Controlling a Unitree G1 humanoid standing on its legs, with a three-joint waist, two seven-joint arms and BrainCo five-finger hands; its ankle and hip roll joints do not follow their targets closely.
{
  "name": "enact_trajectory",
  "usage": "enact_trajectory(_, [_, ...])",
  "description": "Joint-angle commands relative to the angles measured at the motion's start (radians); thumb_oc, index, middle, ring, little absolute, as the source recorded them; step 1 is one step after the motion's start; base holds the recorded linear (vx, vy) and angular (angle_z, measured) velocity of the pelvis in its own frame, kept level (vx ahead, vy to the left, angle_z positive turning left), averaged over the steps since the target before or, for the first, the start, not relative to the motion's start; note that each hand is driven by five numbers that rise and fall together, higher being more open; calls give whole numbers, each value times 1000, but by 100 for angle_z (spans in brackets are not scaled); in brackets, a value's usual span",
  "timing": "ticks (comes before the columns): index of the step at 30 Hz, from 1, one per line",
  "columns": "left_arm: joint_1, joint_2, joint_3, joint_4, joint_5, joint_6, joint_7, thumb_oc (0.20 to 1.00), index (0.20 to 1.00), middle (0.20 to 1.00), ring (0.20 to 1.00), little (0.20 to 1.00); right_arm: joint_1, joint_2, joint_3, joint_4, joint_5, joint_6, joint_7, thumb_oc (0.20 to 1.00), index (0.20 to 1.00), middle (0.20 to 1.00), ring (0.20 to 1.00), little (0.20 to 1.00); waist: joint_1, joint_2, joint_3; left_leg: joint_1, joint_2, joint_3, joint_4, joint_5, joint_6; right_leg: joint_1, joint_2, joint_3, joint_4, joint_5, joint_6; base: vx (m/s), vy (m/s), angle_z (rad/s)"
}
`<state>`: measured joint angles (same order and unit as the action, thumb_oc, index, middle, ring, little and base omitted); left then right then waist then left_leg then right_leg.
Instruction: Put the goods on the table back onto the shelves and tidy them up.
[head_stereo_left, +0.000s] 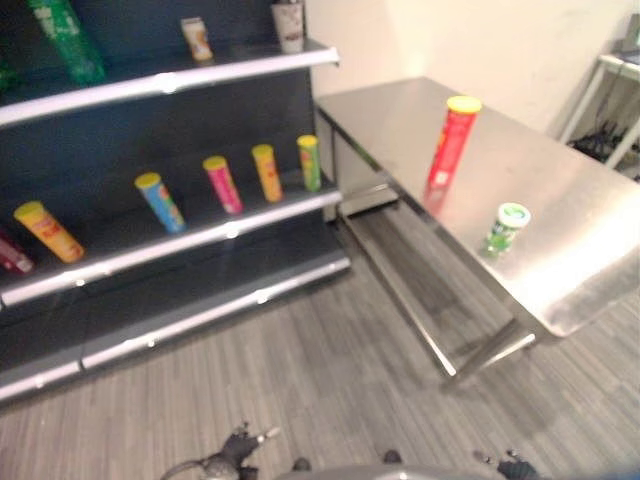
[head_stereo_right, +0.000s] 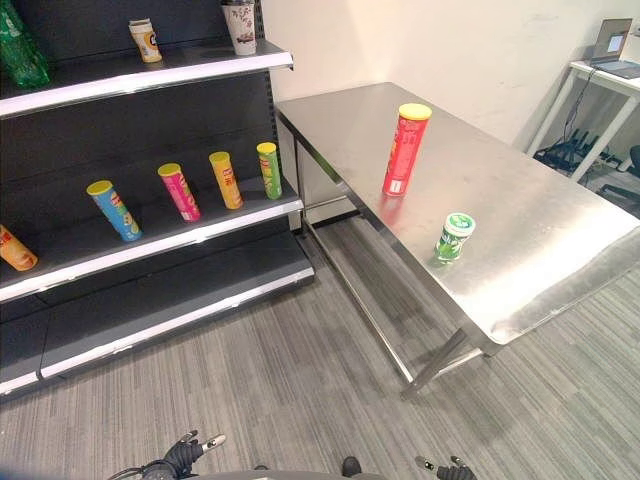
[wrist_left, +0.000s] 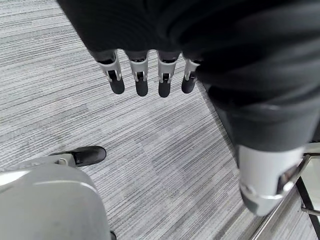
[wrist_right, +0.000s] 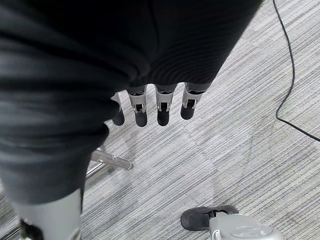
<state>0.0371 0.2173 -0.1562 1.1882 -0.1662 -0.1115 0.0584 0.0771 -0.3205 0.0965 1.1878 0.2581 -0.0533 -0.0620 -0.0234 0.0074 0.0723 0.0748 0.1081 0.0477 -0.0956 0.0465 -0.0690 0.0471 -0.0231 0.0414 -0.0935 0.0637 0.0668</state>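
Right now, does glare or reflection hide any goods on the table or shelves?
Left eye view: glare whitens the table's near end beside the green can, and bright spots dot the shelf edges, but no goods are hidden. Right eye view: the table mirrors the red can at its base; both cans are plain to see.

Grey striped carpet floor (head_stereo_right: 300, 380) underfoot, a plain cream wall (head_stereo_right: 470, 50) behind; dark shelving (head_stereo_right: 150, 70) with pale edges stands left, a steel table (head_stereo_right: 540, 240) beside it, a white desk (head_stereo_right: 610, 75) far right
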Motion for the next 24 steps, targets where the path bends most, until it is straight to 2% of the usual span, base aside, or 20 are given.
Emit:
enact_trajectory(1, [-58,25,12,31,35,-25,6,1000,1000,1000,1000,1000,-36,10,-40,-17,31,-33,-22,1000,1000,1000,1000,1000,-6,-47,16,68,-91,30,8,-102,-7,34,-4,-99,43,-75,74,0,0,0])
enact_trajectory(6, [-61,30,18,26,32,-24,9,1000,1000,1000,1000,1000,-34,3,-42,-36,23,-34,-24,1000,1000,1000,1000,1000,-6,-47,22,70,-85,48,8,-102,-9,20,-1,-92,58,-79,72,5,-45,-4])
enact_trajectory(9, [-70,35,28,10,1,-29,12,1000,1000,1000,1000,1000,-34,4,-40,-39,32,-38,-20,1000,1000,1000,1000,1000,-10,-53,41,40,-68,74,85,-119,-18,-2,1,-85,96,-94,62,-20,-96,-17])
enact_trajectory(11, [-71,43,38,-19,-30,-33,12,1000,1000,1000,1000,1000,-32,3,-41,-48,39,-42,-19,1000,1000,1000,1000,1000,-6,-65,68,-25,-54,87,210,-126,-26,-11,-3,-84,118,-104,53,-52,-108,-23])
enact_trajectory(12, [-71,43,38,-19,-30,-33,12,1000,1000,1000,1000,1000,-32,3,-41,-48,39,-42,-19,1000,1000,1000,1000,1000,-7,-65,67,-30,-53,87,216,-129,-26,-14,-2,-84,119,-104,53,-62,-114,-39])
enact_trajectory(13, [-70,50,44,-40,-49,-35,14,1000,1000,1000,1000,1000,-32,-4,-42,-65,47,-45,-19,1000,1000,1000,1000,1000,0,-73,91,-83,-48,82,315,-109,-28,-19,-3,-78,135,-105,44,-87,-152,-35])
enact_trajectory(14, [-65,53,49,-58,-65,-37,14,1000,1000,1000,1000,1000,-28,-15,-47,-85,55,-49,-23,1000,1000,1000,1000,1000,14,-83,128,-188,-53,51,479,-75,-15,-28,-2,-70,151,-110,29,-87,-151,-34])
enact_trajectory(15, [-65,53,49,-58,-65,-37,14,1000,1000,1000,1000,1000,-28,-15,-47,-85,55,-49,-23,1000,1000,1000,1000,1000,12,-81,127,-193,-52,48,485,-78,-16,-30,0,-72,152,-110,28,0,-140,-33])
enact_trajectory(16, [-58,50,47,-47,-62,-37,14,1000,1000,1000,1000,1000,-23,-21,-60,-91,69,-45,-27,1000,1000,1000,1000,1000,22,-86,144,-290,-80,21,527,-89,2,-27,-6,-58,150,-115,28,153,-16,-17])
enact_trajectory(17, [-47,46,50,-40,-61,-37,12,1000,1000,1000,1000,1000,-20,-25,-68,-96,72,-45,-26,1000,1000,1000,1000,1000,26,-78,139,-302,-94,11,468,-102,7,-23,-3,-48,141,-122,31,159,-15,-17])
enact_trajectory(18, [-46,45,50,-40,-61,-37,12,1000,1000,1000,1000,1000,-20,-25,-68,-97,72,-45,-26,1000,1000,1000,1000,1000,26,-79,141,-298,-95,12,466,-103,8,-19,-4,-48,140,-124,32,215,56,-14])
enact_trajectory(19, [-36,40,54,-31,-63,-37,8,1000,1000,1000,1000,1000,-23,-31,-66,-97,66,-47,-25,1000,1000,1000,1000,1000,35,-75,138,-316,-97,1,399,-81,2,-6,-3,-35,123,-129,36,306,77,-37])
enact_trajectory(20, [-19,36,53,-22,-58,-37,5,1000,1000,1000,1000,1000,-24,-45,-46,-115,32,-47,-29,1000,1000,1000,1000,1000,59,-52,138,-346,-88,-27,242,4,-15,19,16,-22,109,-146,34,430,109,-30])
enact_trajectory(22, [-7,32,58,-1,-53,-39,3,1000,1000,1000,1000,1000,-35,-59,-35,-108,6,-51,-40,1000,1000,1000,1000,1000,82,-41,138,-388,-103,-64,87,46,-43,60,29,10,87,-176,33,370,89,-19])
enact_trajectory(23, [-7,32,58,-1,-53,-39,3,1000,1000,1000,1000,1000,-35,-58,-35,-108,6,-51,-40,1000,1000,1000,1000,1000,81,-43,141,-381,-106,-64,80,49,-43,65,26,9,86,-177,33,448,142,-16])
enact_trajectory(24, [2,31,63,32,-40,-38,6,1000,1000,1000,1000,1000,-49,-68,-39,-100,2,-53,-43,1000,1000,1000,1000,1000,93,-40,134,-428,-104,-50,48,77,-59,118,27,45,68,-200,37,469,190,-31])
